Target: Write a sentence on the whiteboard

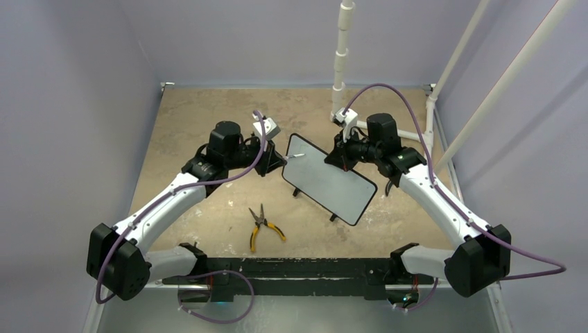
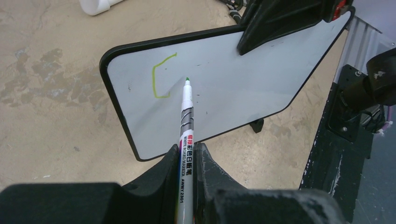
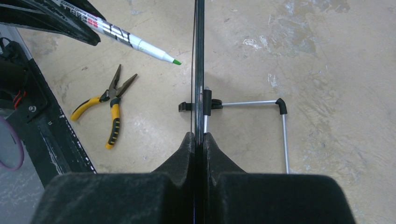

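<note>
Whiteboard (image 1: pixel 327 179) stands at the middle of the table (image 1: pixel 201 118) on 2 black feet, set on a slant in the top view: its left end lies farther back and its right end nearer the arm bases.

At far left, the left arm reaches in toward the board's left end. The left gripper (image 2: pixel 189 150) is pinched tight on a marker (image 2: pixel 186 122), the barrel held between both fingers and the uncapped green tip pointing at the white face. In the left wrist view the tip sits over the left part of the board, just right of 1 green stroke (image 2: pixel 158 77), a bracket-like line open to the right. In the right wrist view a thin gap shows between tip and surface, so the 2 are apart.

Pliers (image 1: pixel 263 227) with yellow handles lie flat on the table in front of the board, near its left end, touching nothing.

To the right, the right gripper (image 3: pixel 198 137) is pressed together on the board's top edge near its middle, 1 finger on each face. Seen edge-on from that wrist, the board stands upright, with a thin wire stand (image 3: pixel 283 122) behind it.

A white pipe (image 1: pixel 342 52) rises at the back, beyond the right gripper.
</note>
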Available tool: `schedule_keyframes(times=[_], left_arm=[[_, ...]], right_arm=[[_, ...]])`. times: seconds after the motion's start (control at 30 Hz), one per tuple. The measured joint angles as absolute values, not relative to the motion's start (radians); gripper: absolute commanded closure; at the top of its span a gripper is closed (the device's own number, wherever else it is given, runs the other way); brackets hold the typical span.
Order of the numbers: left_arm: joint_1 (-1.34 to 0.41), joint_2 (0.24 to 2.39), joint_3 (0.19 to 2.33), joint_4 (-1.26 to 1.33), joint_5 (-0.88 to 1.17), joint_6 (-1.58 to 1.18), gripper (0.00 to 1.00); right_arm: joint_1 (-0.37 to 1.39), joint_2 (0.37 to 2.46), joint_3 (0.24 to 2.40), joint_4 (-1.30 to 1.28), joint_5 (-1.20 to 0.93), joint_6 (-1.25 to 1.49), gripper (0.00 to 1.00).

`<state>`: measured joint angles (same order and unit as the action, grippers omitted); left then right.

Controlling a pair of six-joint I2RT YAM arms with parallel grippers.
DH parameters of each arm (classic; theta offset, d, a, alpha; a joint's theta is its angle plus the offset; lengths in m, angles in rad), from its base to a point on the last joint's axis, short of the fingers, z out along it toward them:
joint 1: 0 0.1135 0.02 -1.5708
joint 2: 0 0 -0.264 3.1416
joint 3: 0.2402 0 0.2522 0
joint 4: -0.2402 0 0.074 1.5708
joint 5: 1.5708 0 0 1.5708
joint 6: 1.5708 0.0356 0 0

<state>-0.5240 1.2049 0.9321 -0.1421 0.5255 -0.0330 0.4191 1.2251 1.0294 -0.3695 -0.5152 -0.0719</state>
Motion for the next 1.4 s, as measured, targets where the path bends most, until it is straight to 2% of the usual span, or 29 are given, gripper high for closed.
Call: schedule_keyframes(times=[1.4], left_arm=[[-0.524,1.264,0.925,-0.111,0.529,-0.073,1.00]], right_arm=[[0.419,1.226,1.029,-0.369,-0.514,-0.072,1.00]])
